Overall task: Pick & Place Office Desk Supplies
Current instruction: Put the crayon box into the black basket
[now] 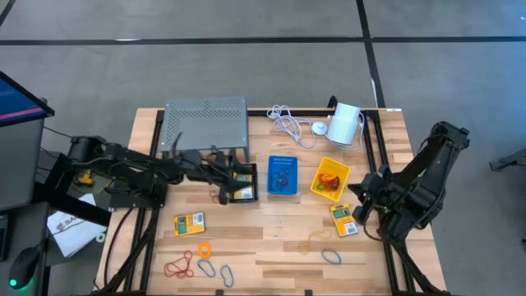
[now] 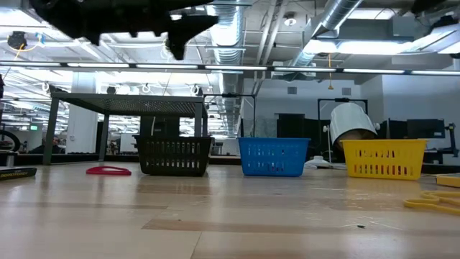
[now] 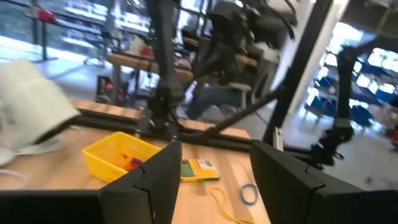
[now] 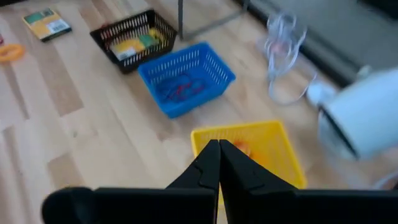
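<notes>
Three bins sit in a row mid-surface, and we judge the sort partly done: the black bin (image 1: 240,182) holds at least one yellow card packet, the blue bin (image 1: 283,177) holds a few thin loops, and the yellow bin (image 1: 329,179) shows something orange-red inside. Still loose, as far as we see: one yellow card packet (image 1: 188,223) near the front left, another packet (image 1: 343,219) just in front of the yellow bin, a red loop just left of the black bin, and a scatter of loops along the front edge, namely another red loop (image 1: 177,266), an orange loop (image 1: 203,248), three blue loops and a pale yellowish loop (image 1: 319,237). We make that roughly half left, as a judgement only. The left gripper (image 1: 223,177) hovers over the black bin with its jaws apart at a middling width; the left wrist view shows nothing between them. The right gripper (image 4: 219,163) waits near the right edge, jaws pressed together and holding nothing. For room: the wooden surface (image 1: 271,238) is open in the centre front, but most of the loose loops lie close to the front edge, so approaches there have little margin. The grey perforated shelf (image 1: 205,123), white cable (image 1: 288,123) and white cylinder device (image 1: 345,123) crowd the back.
</notes>
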